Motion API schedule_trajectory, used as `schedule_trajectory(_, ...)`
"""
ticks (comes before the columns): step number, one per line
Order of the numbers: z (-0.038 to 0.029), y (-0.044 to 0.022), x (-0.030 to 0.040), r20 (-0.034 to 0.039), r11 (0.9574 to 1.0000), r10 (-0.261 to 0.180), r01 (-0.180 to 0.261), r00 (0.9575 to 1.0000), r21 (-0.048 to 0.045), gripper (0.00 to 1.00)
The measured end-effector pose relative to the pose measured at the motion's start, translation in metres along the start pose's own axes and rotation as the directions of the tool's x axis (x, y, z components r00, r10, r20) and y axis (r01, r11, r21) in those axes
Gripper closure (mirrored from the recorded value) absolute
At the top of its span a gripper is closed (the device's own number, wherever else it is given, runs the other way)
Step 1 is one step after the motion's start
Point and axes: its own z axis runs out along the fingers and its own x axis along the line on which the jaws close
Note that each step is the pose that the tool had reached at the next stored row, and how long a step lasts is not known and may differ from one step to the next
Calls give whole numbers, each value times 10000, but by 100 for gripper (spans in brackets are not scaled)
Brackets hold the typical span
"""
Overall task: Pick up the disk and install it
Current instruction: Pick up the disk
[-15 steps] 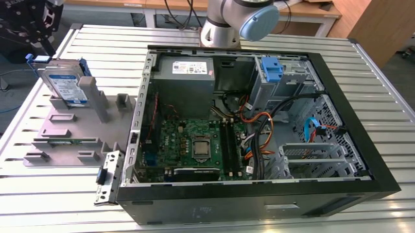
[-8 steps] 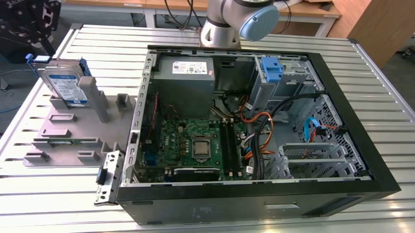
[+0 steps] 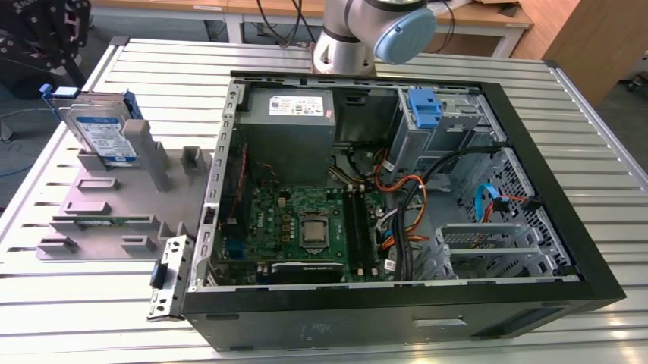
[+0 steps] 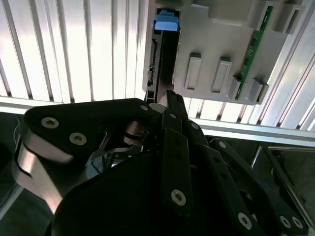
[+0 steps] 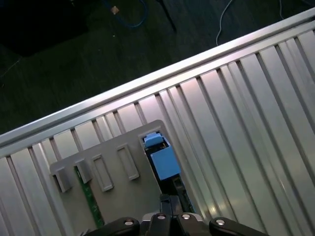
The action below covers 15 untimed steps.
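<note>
Surface: ribbed metal surface (image 3: 597,136) carrying an open computer case (image 3: 405,318) laid on its side, with a grey holder (image 3: 102,208) at the exterior view's left of the case.
Disk location: the disk (image 3: 99,129) stands on edge at the far end of the grey holder with its label showing, well apart from the computer case. It is neither picked up nor installed.
Wrist evidence: in the second wrist view the disk (image 4: 158,59) shows edge-on, with its blue tab (image 4: 166,22) at the far end. The first wrist view shows the blue tab (image 5: 160,155) against the grey holder (image 5: 113,167).
Key relation: the disk lies directly ahead of the end effector (image 4: 170,98), and its long axis runs straight away from the tip, in line with it. Contact cannot be confirmed; judged apart.
End effector state: jaws appear drawn together in both wrist views, with nothing between them.
Arm pose: a joint of the arm (image 3: 365,34) rises behind the case's far side. The wrist is judged to point down at the grey holder.
Other items: a green circuit strip (image 4: 253,44) sits slotted in the grey holder, apart from the disk.
Assessment: approach stage, with alignment over the disk's thin edge judged close.
</note>
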Motion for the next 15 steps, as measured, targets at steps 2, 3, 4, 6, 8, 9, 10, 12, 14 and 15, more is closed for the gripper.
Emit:
schedule_trajectory(2,0,0,0,-15,9994,-342,342,9994,-11,89)
schedule_trajectory(3,1,0,0,-22,9987,-506,506,9987,-17,89)
schedule_trajectory(4,0,0,0,-29,9978,-666,666,9978,-23,89)
schedule_trajectory(6,0,0,0,-42,9954,-952,952,9954,-34,89)
schedule_trajectory(8,0,0,0,-44,9949,-1006,1006,9949,-36,89)
schedule_trajectory(9,0,0,0,-44,9949,-1007,1007,9949,-36,89)
schedule_trajectory(10,0,0,0,-44,9949,-1008,1008,9949,-36,89)
schedule_trajectory(12,0,0,0,-44,9949,-1009,1008,9949,-36,89)
schedule_trajectory(14,0,0,0,-44,9948,-1021,1021,9948,-36,89)
schedule_trajectory(15,1,0,0,-46,9942,-1077,1077,9942,-38,89)
